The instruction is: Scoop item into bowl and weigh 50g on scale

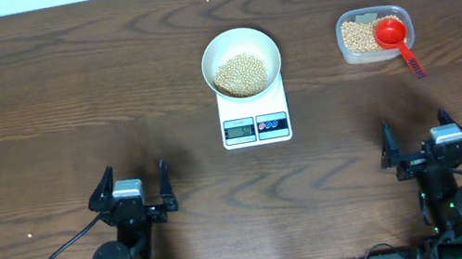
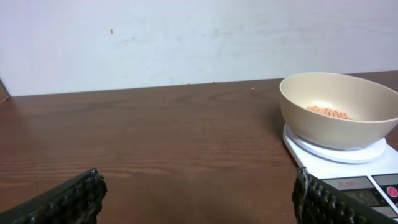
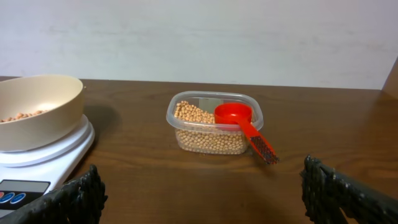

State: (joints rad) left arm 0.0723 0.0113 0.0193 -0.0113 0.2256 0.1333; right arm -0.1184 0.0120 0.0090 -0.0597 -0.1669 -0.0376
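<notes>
A white bowl (image 1: pixel 260 50) stands on the white scale (image 1: pixel 255 128) at the table's middle; a pile of pale-tan beans (image 1: pixel 244 74) lies in it. The bowl (image 2: pixel 348 134) and scale (image 2: pixel 373 168) show at the right of the left wrist view, and the bowl (image 3: pixel 43 109) and scale (image 3: pixel 37 165) at the left of the right wrist view. More beans (image 1: pixel 356 36) fill a clear tub (image 1: pixel 377 55) at the right, with a red scoop (image 1: pixel 392 33) resting in it. My left gripper (image 1: pixel 132 191) and right gripper (image 1: pixel 423 142) are open and empty near the front edge.
The clear tub (image 3: pixel 214 146) with the red scoop (image 3: pixel 239 118) sits ahead of my right gripper (image 3: pixel 202 193). My left gripper (image 2: pixel 196 199) faces bare wood left of the scale. A pale wall runs behind the table's far edge.
</notes>
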